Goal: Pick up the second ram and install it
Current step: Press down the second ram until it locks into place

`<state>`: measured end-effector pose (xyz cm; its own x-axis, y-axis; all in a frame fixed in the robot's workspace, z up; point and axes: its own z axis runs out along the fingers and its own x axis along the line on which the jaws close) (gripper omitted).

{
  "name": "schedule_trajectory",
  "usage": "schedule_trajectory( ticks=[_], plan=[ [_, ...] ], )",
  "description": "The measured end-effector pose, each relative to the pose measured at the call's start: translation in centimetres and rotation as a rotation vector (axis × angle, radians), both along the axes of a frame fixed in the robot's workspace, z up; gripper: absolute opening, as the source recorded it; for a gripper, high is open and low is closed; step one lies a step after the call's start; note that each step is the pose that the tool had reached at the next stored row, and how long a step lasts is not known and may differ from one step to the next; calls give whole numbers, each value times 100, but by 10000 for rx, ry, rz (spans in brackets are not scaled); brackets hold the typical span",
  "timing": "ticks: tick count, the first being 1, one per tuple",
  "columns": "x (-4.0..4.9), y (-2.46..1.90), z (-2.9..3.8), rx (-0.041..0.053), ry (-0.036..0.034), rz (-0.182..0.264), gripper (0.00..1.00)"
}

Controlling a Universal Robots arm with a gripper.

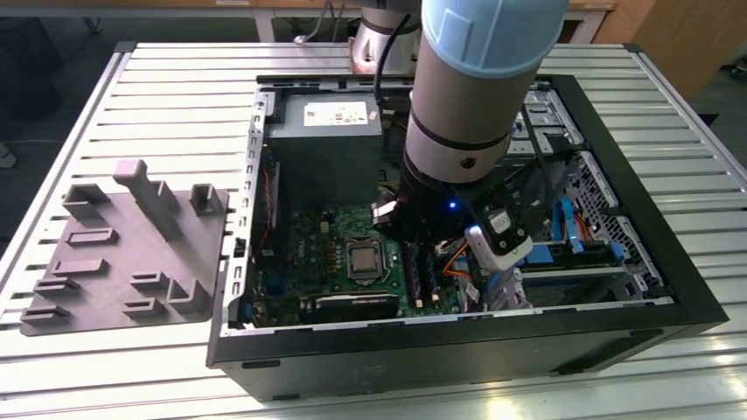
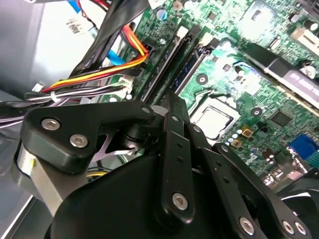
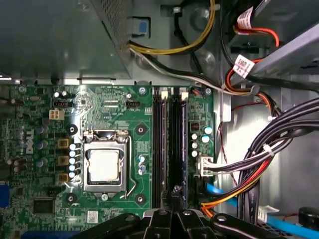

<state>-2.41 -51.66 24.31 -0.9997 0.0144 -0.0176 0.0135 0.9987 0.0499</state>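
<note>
We find the end effector (image 3: 175, 195) low inside the open computer case (image 1: 653, 289), right above the memory slots (image 3: 169, 139) on the motherboard (image 3: 45, 129). Its fingers (image 2: 175, 112) stand together, narrowed to one tip at the near end of a slot; they clamp nothing.

The second ram (image 3: 177, 142) seems to us the dark board standing in the slot further from the processor socket (image 3: 103, 165), already in place or nearly so. We judge it light, stiff, thin and fragile: hold it by its long top edge or short ends, never by the chips.

Beyond the slots, away from the socket, run bundled cables (image 3: 269, 159). Outside the case, the grey tray (image 1: 129, 254) lies on the table (image 1: 175, 96).
</note>
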Motion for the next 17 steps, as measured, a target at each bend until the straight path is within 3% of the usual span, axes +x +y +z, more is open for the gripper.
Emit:
schedule_trajectory(
  ticks=[9, 17],
  plan=[
    [-20, -117, -29, 0, 1, -1, 11],
    [-19, -123, -33, -1, 1, 1, 11]
  ],
)
